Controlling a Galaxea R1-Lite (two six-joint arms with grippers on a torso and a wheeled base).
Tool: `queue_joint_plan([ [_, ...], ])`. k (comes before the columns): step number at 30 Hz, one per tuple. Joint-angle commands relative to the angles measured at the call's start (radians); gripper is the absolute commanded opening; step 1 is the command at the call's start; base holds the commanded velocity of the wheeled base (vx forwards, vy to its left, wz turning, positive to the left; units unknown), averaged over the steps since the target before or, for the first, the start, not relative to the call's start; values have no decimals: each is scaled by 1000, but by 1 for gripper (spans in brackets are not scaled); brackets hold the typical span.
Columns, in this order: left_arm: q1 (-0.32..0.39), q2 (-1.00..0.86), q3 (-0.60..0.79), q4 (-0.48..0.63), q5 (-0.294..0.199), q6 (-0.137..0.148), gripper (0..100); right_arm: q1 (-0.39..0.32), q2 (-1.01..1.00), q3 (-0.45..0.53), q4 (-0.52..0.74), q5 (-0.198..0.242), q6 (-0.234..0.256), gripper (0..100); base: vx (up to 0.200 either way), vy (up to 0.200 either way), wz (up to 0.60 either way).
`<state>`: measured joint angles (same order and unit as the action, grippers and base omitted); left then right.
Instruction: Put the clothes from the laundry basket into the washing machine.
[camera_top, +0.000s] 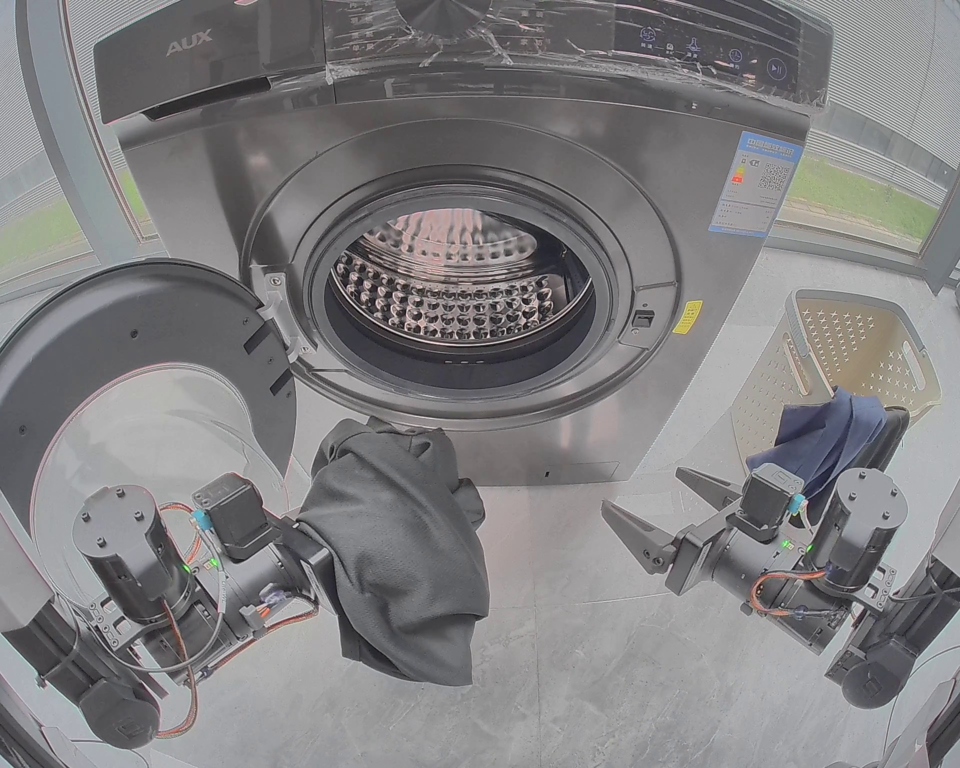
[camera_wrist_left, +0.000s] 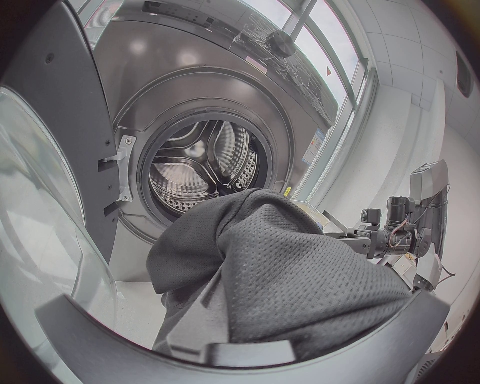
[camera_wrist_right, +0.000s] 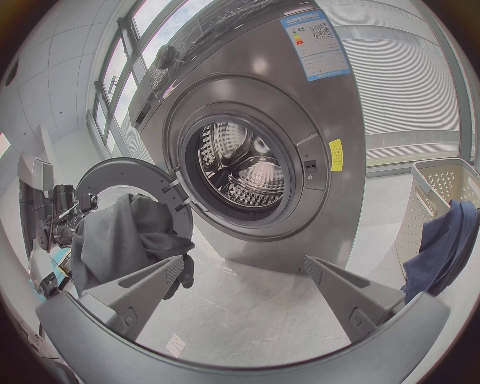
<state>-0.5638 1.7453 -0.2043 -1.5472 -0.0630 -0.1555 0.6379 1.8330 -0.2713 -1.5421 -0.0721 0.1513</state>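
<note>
Floor (camera_top: 580, 620): pale grey stone-look tile. Tall windows (camera_top: 860, 190) stood behind and beside the washing machine (camera_top: 600, 180), with green ground outside. The machine was a grey front-loader; its round door (camera_top: 130, 330) hung open on the robot's left, and the steel drum (camera_top: 450, 270) showed no clothes in the part that could be seen.

Hard to make out: the left gripper (camera_wrist_left: 225, 340) had its fingertips buried in cloth, so their closure could be judged only by the load hanging from them. The top of the machine's control panel was cut off by the head view's edge. The lower part of the laundry basket (camera_top: 800, 330) was hidden behind the right arm.

The dark grey garment (camera_top: 400, 560) was pinched in the left gripper. It hung clear of the floor, just in front of and below the door opening, outside the drum. The right gripper (camera_top: 650, 500) had its fingers spread and held nothing; it was low, in front of the machine's right corner. Just behind it, a navy garment (camera_top: 825, 435) was draped over the basket's near rim, apart from the fingers.
</note>
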Motion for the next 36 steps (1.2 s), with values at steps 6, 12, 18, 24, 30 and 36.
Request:
queue_joint_plan([
  [6, -7, 13, -1, -1, 2, 2, 0, 2, 3, -11, -1, -2, 1, 100, 133, 0, 0],
  [12, -5, 14, -4, -2, 2, -2, 0, -3, 2, -8, 0, 0, 1, 100, 67, 0, 0],
  [18, -7, 26, -7, -2, 2, -2, 0, 0, 3, -9, -1, -2, 2, 100, 33, 0, 0],
  [24, -5, 26, -6, -2, 2, -2, 0, 0, 2, -8, -1, -2, 2, 100, 200, 0, 0],
  [30, -7, 28, -3, -2, 2, -1, 0, 3, 2, -5, -1, -2, 2, 100, 33, 0, 0],
  [36, -7, 39, -4, -4, 2, 2, 0, 3, 2, -3, 0, -2, 4, 100, 0, 0, 0],
])
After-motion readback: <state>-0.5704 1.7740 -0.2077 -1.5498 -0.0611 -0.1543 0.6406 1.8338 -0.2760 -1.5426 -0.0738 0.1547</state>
